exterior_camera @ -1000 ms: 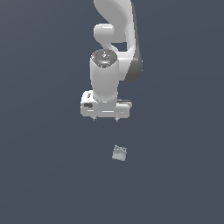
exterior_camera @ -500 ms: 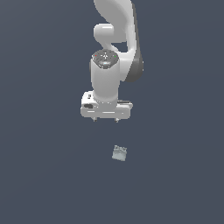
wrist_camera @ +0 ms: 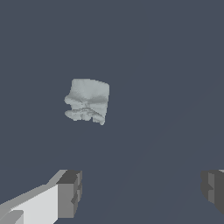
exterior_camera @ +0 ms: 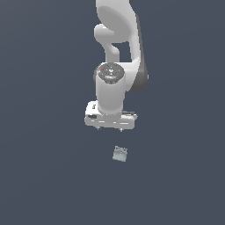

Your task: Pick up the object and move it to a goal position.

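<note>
The object [exterior_camera: 119, 154] is a small pale grey-green lobed lump lying on the dark grey floor. In the exterior view my white gripper [exterior_camera: 110, 129] hangs from the arm above and just behind it, slightly toward the exterior view's left. In the wrist view the object [wrist_camera: 88, 106] lies apart from the gripper [wrist_camera: 142, 190], beyond the gap between the fingers and offset toward one finger [wrist_camera: 69, 194]. The two grey fingers stand wide apart with nothing between them. The gripper is open and empty.
The flat dark grey floor [exterior_camera: 44, 176] spreads all around the object. The white arm [exterior_camera: 116, 39] rises above the gripper toward the top of the exterior view. No other objects show.
The gripper and wrist have moved toward the object, a little to the exterior view's right. The object has not moved.
</note>
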### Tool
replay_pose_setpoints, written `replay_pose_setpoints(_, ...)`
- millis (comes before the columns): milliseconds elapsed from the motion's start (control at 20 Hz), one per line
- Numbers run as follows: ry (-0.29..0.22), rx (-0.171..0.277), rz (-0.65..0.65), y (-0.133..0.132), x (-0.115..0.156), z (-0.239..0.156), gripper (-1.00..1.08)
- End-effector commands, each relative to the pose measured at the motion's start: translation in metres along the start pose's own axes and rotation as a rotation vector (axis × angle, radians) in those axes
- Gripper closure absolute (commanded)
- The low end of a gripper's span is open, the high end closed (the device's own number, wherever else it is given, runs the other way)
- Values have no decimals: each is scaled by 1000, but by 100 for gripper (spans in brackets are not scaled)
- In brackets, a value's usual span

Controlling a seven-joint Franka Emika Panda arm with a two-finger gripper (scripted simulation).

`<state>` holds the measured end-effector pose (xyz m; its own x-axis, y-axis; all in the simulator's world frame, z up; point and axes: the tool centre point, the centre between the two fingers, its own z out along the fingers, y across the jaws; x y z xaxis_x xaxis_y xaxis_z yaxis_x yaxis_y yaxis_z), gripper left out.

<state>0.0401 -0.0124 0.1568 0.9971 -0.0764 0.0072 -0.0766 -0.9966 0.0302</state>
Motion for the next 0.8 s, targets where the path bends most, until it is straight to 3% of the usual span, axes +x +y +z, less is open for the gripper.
replay_pose_setpoints(0, -1, 4, 20, -8, 11, 9, -92)
replay_pose_setpoints(750, -8, 27, 132, -53, 59, 66, -92)
